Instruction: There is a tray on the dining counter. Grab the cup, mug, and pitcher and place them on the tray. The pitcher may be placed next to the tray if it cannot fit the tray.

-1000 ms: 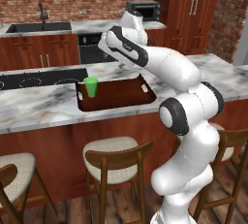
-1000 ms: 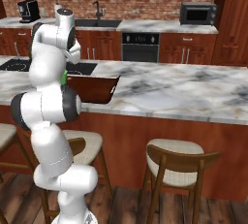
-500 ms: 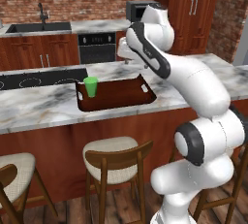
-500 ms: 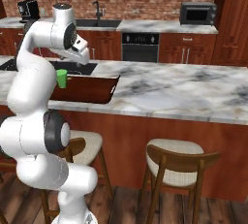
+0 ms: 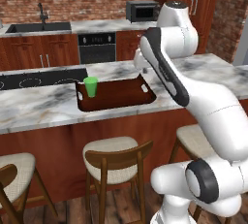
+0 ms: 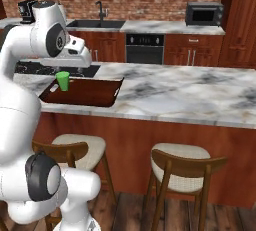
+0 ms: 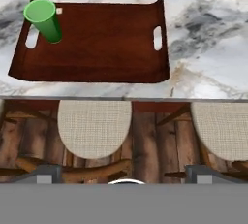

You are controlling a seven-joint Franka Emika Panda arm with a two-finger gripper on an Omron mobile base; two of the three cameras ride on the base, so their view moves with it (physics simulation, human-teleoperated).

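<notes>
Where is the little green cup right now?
The small bright green tumbler cup stands upright inside the dark reddish-brown wooden tray on the grey-white marble dining counter, at the tray's left end in the left base view, close to the black stovetop.

Tray (image 7: 97,48): I see it mostly bare.
Obstacle: cup (image 7: 43,19) upright in its corner.

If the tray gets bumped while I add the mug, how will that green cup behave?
The cup is tall and tapers toward its base, so it would probably tip easily. It stands in the tray's corner, where the raised sides might catch it. It looks rigid and probably light.
</notes>
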